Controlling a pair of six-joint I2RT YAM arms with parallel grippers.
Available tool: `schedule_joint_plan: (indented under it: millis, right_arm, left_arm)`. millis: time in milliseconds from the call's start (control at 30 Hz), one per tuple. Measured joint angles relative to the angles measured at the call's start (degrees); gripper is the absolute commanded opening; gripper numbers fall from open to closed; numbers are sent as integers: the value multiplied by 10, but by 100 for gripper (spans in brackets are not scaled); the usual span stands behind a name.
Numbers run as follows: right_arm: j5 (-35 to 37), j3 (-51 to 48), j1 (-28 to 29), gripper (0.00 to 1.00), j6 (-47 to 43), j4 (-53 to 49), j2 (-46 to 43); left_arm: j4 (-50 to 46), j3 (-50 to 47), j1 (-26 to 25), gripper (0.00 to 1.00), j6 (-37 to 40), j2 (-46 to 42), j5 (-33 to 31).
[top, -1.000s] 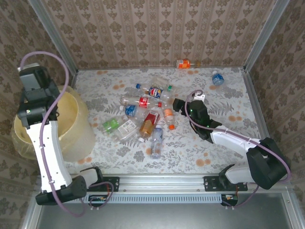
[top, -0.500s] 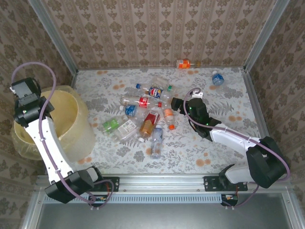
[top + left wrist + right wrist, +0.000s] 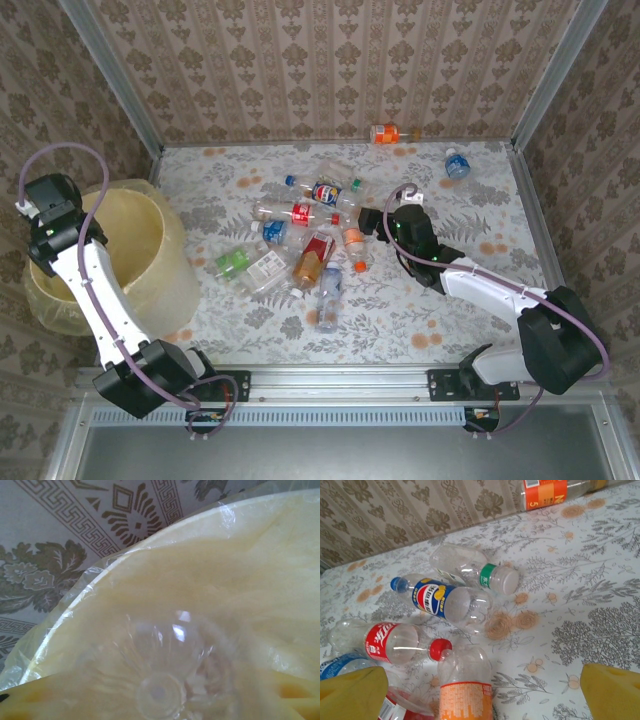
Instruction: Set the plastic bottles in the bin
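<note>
Swung out over the bin [image 3: 165, 265], our left gripper [image 3: 48, 215], its grip impossible to tell, has one clear bottle [image 3: 160, 680] just before it, while our right gripper [image 3: 482, 692], spread wide, faces a dozen-odd bottles [image 3: 310, 240] left.

Plastic bottles [image 3: 300, 213] heaped mid-bench [image 3: 450, 300] — bin [image 3: 170, 272] at the left.
Left arm [image 3: 95, 300] hangs over the bin; right gripper [image 3: 368, 221] sits just beside the heap.

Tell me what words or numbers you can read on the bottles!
"5": on the orange-labelled clear plastic bottle by the wall.
White script on the red-labelled clear bottle: too blurred to read.
Blue-labelled clear bottle: a round logo, no legible words.
</note>
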Motion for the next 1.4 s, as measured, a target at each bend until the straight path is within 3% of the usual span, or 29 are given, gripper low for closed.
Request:
schedule_joint_plan:
  millis: [233,433,733,1100,1400]
  right_arm:
    - [-7,7,0,100,1,-82,10]
    - [-51,15,17,96,-18,-115,40]
    - [-87,36,48,77,-16,-132,108]
    - [-91,72,53,74,-12,-132,174]
    - [-74,104,63,70,-13,-140,229]
  left_arm:
    - [6,0,-12,86,-2,-13,4]
    - [18,0,-31,90,-3,-40,62]
    - [71,2,-137,96,-23,-104,167]
    - [235,-39,-240,100,-91,-140,286]
    - [350,-88,-316,100,-167,-106,373]
